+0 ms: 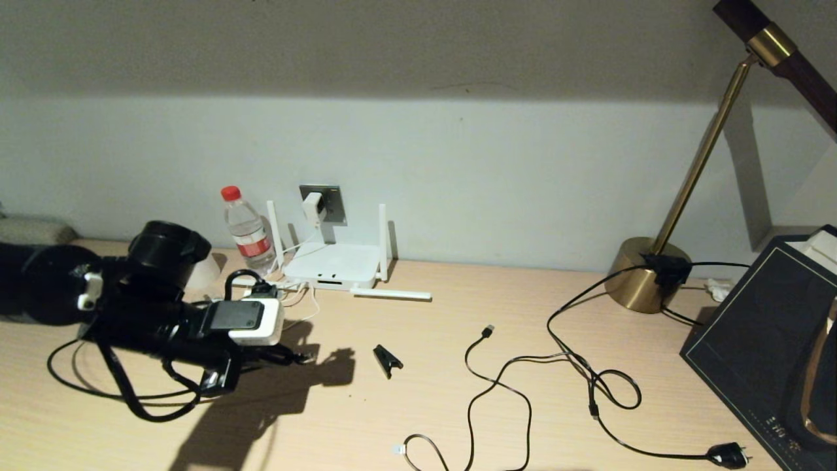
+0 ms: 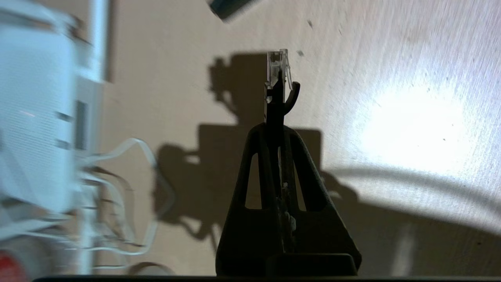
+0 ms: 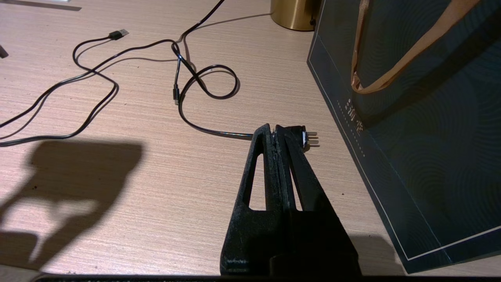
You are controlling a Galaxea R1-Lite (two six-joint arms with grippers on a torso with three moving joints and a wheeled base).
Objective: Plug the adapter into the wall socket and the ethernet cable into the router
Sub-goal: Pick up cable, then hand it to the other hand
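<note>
The white adapter (image 1: 312, 206) sits against the dark grey wall socket (image 1: 332, 202), and its thin white cord (image 1: 302, 245) drops to the router (image 1: 333, 264). The router is a flat white box with stick antennas, standing against the wall; its edge shows blurred in the left wrist view (image 2: 35, 117). My left gripper (image 1: 281, 355) hovers over the table in front of the router, shut on the ethernet cable (image 2: 276, 105). The cable's clear clip plug (image 2: 277, 64) sticks out past the fingertips, apart from the router. My right gripper (image 3: 276, 131) is shut on nothing, low over the table.
A water bottle (image 1: 247, 229) stands left of the router. A black clip (image 1: 387, 360), a thin USB cable (image 1: 487, 331) and the lamp cord with its plug (image 3: 307, 136) lie on the table. A brass lamp base (image 1: 647, 275) and a dark gift bag (image 3: 411, 117) stand on the right.
</note>
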